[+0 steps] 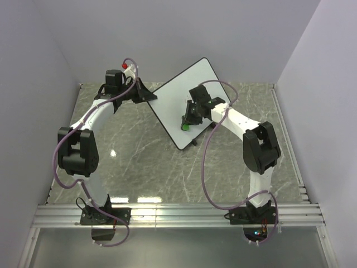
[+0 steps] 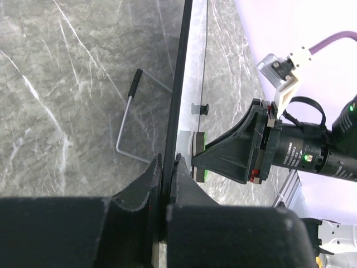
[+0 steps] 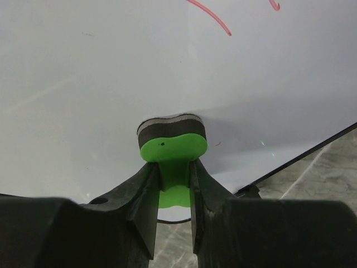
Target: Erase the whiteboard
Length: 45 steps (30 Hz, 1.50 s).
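While the grey marble table (image 1: 139,167) spreads beneath, the whiteboard (image 1: 181,92) stands tilted toward its far side, between my two arms. My left gripper (image 2: 167,167) is clamped tight on its black rim; my right gripper (image 3: 173,176) pinches the green eraser (image 3: 173,146), dark felt pressed to the white face, red strokes (image 3: 211,15) further along

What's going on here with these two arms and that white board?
The robot is wiping a whiteboard clean. The left arm's fingers pinch the board's edge and steady it. The right arm's fingers grip a green eraser and press its dark pad against the white face, near the lower edge. Red marks show higher up on the board, so the job is not finished.
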Available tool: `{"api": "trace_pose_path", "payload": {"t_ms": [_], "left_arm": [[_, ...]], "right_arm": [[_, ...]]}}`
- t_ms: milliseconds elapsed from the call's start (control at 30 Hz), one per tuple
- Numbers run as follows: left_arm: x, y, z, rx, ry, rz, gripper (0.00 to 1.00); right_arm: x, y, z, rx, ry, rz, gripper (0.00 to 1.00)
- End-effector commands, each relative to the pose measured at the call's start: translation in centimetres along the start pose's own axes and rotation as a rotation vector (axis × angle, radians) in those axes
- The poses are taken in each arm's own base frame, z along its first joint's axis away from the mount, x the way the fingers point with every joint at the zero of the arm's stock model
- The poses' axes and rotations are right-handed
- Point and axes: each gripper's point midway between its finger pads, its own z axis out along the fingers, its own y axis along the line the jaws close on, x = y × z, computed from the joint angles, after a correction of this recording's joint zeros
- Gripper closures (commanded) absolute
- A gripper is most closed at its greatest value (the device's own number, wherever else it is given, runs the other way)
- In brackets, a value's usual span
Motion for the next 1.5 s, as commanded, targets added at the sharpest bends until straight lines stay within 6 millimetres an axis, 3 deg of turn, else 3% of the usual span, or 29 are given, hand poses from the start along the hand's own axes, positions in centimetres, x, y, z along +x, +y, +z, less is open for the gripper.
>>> {"api": "trace_pose_path", "payload": {"t_ms": [0,100,133,200,233,333,367,500,633,767,900,1033,1233,1367,1400,1467], "left_arm": [[6.0,0.3,1.9,-0.069,0.171,-0.034,1.0],[6.5,0.2,2.1,-0.08,0.188,-0.015,1.0],[6.6,0.2,2.1,-0.08,0.191,-0.015,1.0],[6.7,0.0,2.1,-0.073,0.192,-0.017,1.0],[6.8,0.1,2.2,-0.071,0.195,-0.021,1.0],[7.0,0.1,2.2,-0.069,0.205,-0.019,1.0],[7.2,0.3,2.2,-0.072,0.212,-0.022,1.0],[8.0,-0.3,1.8,-0.062,0.235,-0.016,1.0],[9.1,-0.6,1.1,-0.061,0.245,-0.023,1.0],[9.7,-0.5,1.0,-0.06,0.255,-0.035,1.0],[9.8,0.0,1.5,-0.062,0.267,-0.039,1.0],[9.4,0.1,2.0,-0.06,0.265,-0.041,1.0],[9.3,0.5,2.5,-0.067,0.269,-0.042,1.0],[9.3,0.3,2.1,-0.074,0.267,-0.042,1.0],[9.6,0.3,2.0,-0.078,0.275,-0.043,1.0],[9.8,0.2,1.4,-0.085,0.278,-0.043,1.0]], "right_arm": [[2.1,-5.7,5.4,0.151,0.11,0.021,1.0],[-2.8,-5.7,5.7,0.126,0.065,0.087,1.0],[-5.7,-4.6,5.6,0.097,0.014,0.089,1.0],[-8.1,-4.5,5.3,0.106,-0.016,0.09,1.0],[-10.7,-4.0,5.2,0.091,-0.065,0.09,1.0],[-12.5,-4.6,5.8,0.086,-0.071,0.127,1.0],[-13.8,-4.0,5.4,0.051,-0.097,0.136,1.0],[-15.1,-4.3,5.9,0.016,-0.134,0.187,1.0],[-14.7,-4.7,7.2,0.015,-0.111,0.202,1.0],[-13.3,-3.7,7.8,-0.038,-0.067,0.207,1.0],[-11.5,1.3,6.5,-0.153,-0.048,0.132,1.0],[-9.2,6.6,3.3,-0.296,0.002,0.079,1.0],[-5.9,11.9,-0.2,-0.372,0.02,-0.007,1.0],[-3.5,12.6,-0.7,-0.382,0.047,-0.009,1.0],[-2.6,11.8,-0.2,-0.365,0.065,0.005,1.0],[-2.7,10.6,0.5,-0.343,0.062,0.02,1.0]]}}
